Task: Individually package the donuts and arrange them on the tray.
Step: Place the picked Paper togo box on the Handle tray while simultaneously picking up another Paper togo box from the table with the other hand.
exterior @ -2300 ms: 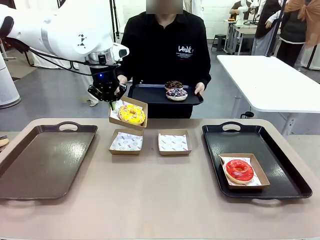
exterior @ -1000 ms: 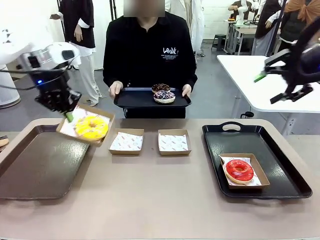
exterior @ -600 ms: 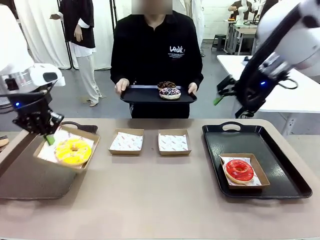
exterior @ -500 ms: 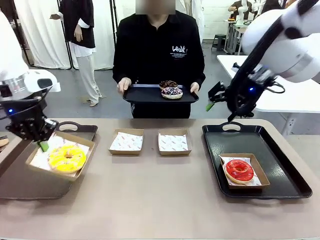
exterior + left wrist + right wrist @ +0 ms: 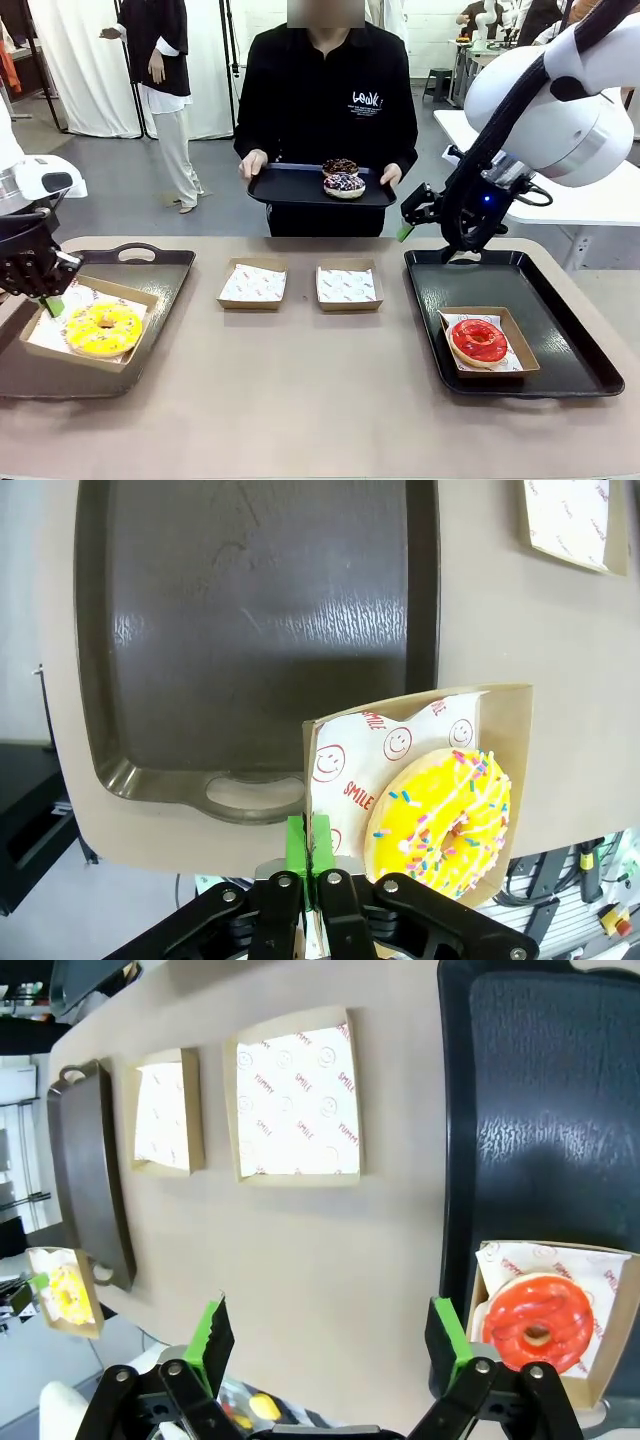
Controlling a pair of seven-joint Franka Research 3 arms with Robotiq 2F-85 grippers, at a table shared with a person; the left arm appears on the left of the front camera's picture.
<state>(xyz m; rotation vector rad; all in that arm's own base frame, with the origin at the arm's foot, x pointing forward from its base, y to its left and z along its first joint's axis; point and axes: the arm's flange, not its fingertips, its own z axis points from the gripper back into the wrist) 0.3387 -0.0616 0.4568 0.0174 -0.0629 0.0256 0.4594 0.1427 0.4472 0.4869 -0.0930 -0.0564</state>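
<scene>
Yellow sprinkled donut [image 5: 103, 328] in its box [image 5: 131, 299] at the left tray [image 5: 160, 268] edge
Left fingers [image 5: 309, 852] pinch the box's rim; right fingers [image 5: 330, 1340] gape wide, empty

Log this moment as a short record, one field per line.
left arm: jaws shut on the edge of the box holding the yellow donut, at the brown tray
right arm: jaws open, empty, by the black tray's far corner
red donut: boxed, on the black tray
empty boxes: two, mid-table
person: holds a tray with two donuts
</scene>
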